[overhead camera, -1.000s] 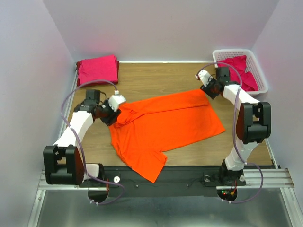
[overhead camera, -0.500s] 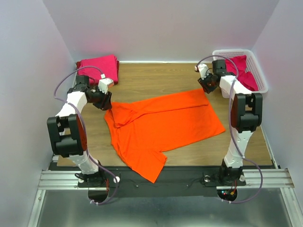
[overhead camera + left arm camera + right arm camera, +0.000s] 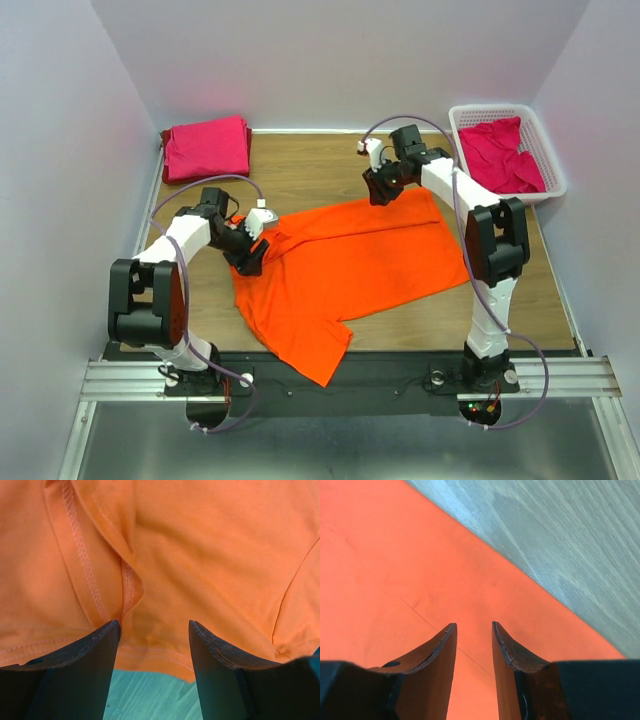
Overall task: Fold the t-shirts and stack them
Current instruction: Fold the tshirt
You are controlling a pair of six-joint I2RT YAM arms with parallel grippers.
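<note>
The bright orange t-shirt [image 3: 350, 260] lies spread out on the wooden table. My left gripper [image 3: 250, 255] is open over its left edge, jaws either side of a hemmed fold of the orange cloth [image 3: 150, 580], gripping nothing. My right gripper [image 3: 380, 190] is open just above the shirt's far edge; its wrist view shows the orange cloth [image 3: 395, 570] beneath the fingers. A folded magenta-pink t-shirt [image 3: 207, 147] lies at the far left corner. More magenta-pink shirts [image 3: 500, 155] sit crumpled in the basket.
A white plastic lattice basket [image 3: 555, 180] stands at the far right corner. Grey walls close in the table [image 3: 310, 170] on three sides. The arm bases sit on a metal rail [image 3: 340, 375] at the near edge.
My left gripper moved a little to the near right and down at the orange shirt's left edge. My right gripper moved left from beside the basket to the shirt's far edge.
</note>
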